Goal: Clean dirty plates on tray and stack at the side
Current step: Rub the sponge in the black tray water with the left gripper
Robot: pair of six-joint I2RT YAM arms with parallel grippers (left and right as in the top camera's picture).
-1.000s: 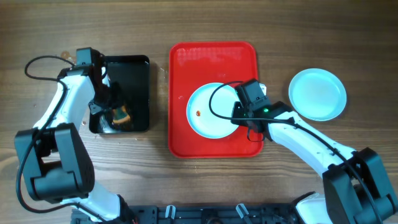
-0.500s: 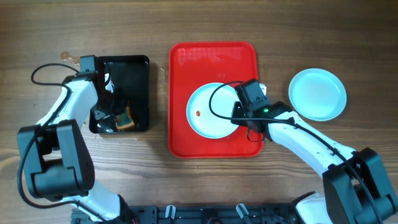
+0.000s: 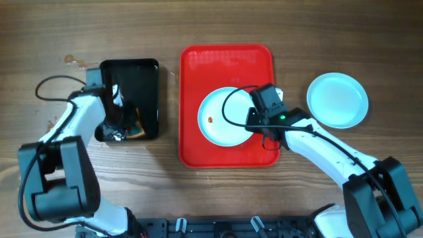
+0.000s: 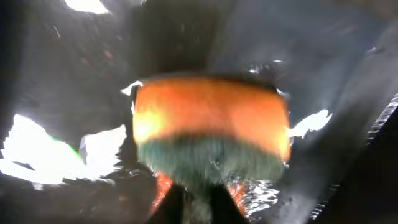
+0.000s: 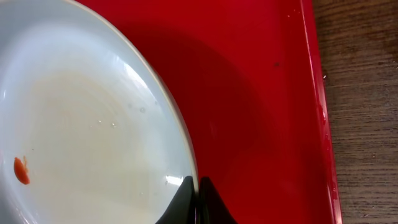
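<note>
A pale plate [image 3: 221, 118] with a small red stain [image 3: 210, 120] lies on the red tray [image 3: 225, 63]. My right gripper [image 3: 253, 123] is shut on that plate's right rim; in the right wrist view the fingers [image 5: 195, 194] pinch the rim of the plate [image 5: 81, 137], stain [image 5: 21, 170] at left, tray [image 5: 261, 93] beneath. A second plate [image 3: 338, 99] sits on the table to the right of the tray. My left gripper [image 3: 125, 129] is in the black tray [image 3: 142, 73], shut on the orange sponge [image 3: 135, 127]. The left wrist view shows the fingers [image 4: 194, 202] clamping the sponge [image 4: 211, 124].
The black tray holds wet, shiny patches [image 4: 37, 149]. A small brown smear [image 3: 69, 59] marks the wood left of it. The right wrist view shows the tray's right rim and bare table [image 5: 367, 124] beyond.
My left arm has shifted down and to the right inside the black tray with the sponge. The right arm and plates have not moved.
</note>
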